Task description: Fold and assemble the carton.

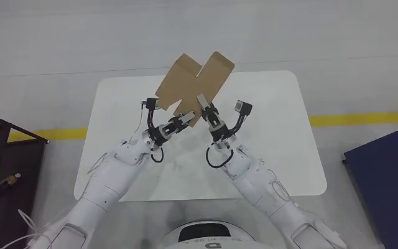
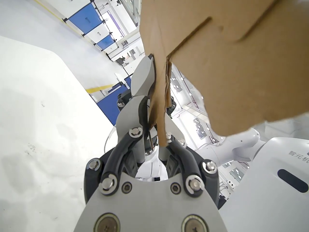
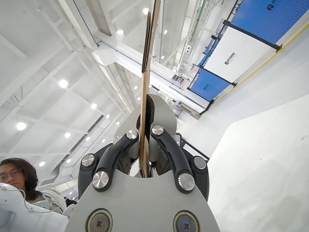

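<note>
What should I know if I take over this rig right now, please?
The left hand is shut on the lower edge of the carton.
The right hand is shut on the same edge, close beside it.
The carton is flat brown cardboard, held in the air over the white table, with its flaps spread at the far end.
Done: the carton is off the table, gripped by both hands.
Left: open it into a box and fold the flaps; none of this is done yet.
</note>
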Robot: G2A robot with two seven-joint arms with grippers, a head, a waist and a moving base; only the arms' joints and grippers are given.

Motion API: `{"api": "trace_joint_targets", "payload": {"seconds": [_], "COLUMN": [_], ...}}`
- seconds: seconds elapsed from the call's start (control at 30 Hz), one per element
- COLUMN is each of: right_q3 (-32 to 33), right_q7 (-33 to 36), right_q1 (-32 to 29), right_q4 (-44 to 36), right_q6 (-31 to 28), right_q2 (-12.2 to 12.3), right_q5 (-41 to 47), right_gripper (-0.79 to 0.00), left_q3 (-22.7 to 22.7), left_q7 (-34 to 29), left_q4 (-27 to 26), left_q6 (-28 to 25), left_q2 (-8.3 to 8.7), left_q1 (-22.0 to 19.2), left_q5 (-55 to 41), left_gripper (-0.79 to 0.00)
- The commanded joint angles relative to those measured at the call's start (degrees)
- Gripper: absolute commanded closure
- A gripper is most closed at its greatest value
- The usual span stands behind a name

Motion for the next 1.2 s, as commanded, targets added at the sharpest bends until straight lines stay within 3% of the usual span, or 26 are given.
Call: {"api": "trace_joint_targets", "payload": {"seconds": [0.0,0.03,0.1,0.13,0.17,0.4,0.6,0.77,0.97,1.03,1.07,1.17], "right_q3": [0.4,0.6,0.8,0.9,1.0,2.4,6.5,8.5,11.6,13.1,13.7,14.9], "right_q7": [-0.4,-0.5,-0.7,-0.7,-0.6,0.1,4.6,14.9,35.1,40.0,42.1,46.6], "right_q1": [0.0,-0.1,-0.2,-0.2,-0.2,-0.4,-0.9,-1.6,-3.0,-3.8,-4.1,-4.6], "right_q4": [0.0,-0.1,-0.1,-0.1,-0.2,-1.0,-2.5,-4.5,-6.8,-7.3,-7.5,-7.9], "right_q6": [-0.1,-0.1,0.0,0.0,0.1,-1.4,-4.2,-3.5,6.0,7.6,8.2,10.1], "right_q2": [-0.1,-0.1,-0.2,-0.3,-0.3,-0.5,0.2,1.0,2.7,3.2,3.3,3.7], "right_q5": [-0.3,-0.4,-0.8,-1.0,-1.3,1.4,12.8,27.9,47.8,51.1,52.4,54.4], "right_gripper": [-0.080,-0.237,-0.376,-0.536,-0.785,-0.785,-0.785,-0.785,-0.785,-0.717,-0.622,-0.486], "left_q3": [-0.1,-0.2,-0.5,-0.6,-0.7,-1.9,-5.2,-7.5,-11.2,-11.9,-11.9,-11.8], "left_q7": [0.0,0.0,-0.1,-0.3,-0.4,-4.0,-10.3,-17.5,-18.6,-19.2,-19.8,-21.2], "left_q4": [0.1,0.1,0.1,0.1,0.0,-1.2,-3.6,-7.5,-11.9,-13.1,-13.7,-15.1], "left_q6": [-0.2,-0.3,-0.4,-0.5,-0.6,-1.9,-2.9,-3.2,-2.1,-1.5,-0.9,0.5], "left_q2": [-0.08,-0.10,-0.12,-0.13,-0.14,0.23,1.65,3.17,5.56,6.26,6.58,7.48], "left_q1": [0.1,0.1,0.2,0.3,0.3,0.9,2.2,3.6,5.7,6.2,6.4,6.7], "left_q5": [0.2,0.3,0.4,0.4,0.3,-1.7,-4.2,-7.4,-9.4,-10.1,-10.6,-11.0], "left_gripper": [0.000,0.000,0.000,0.000,0.000,0.000,0.000,0.000,0.000,0.000,0.000,0.000]}}
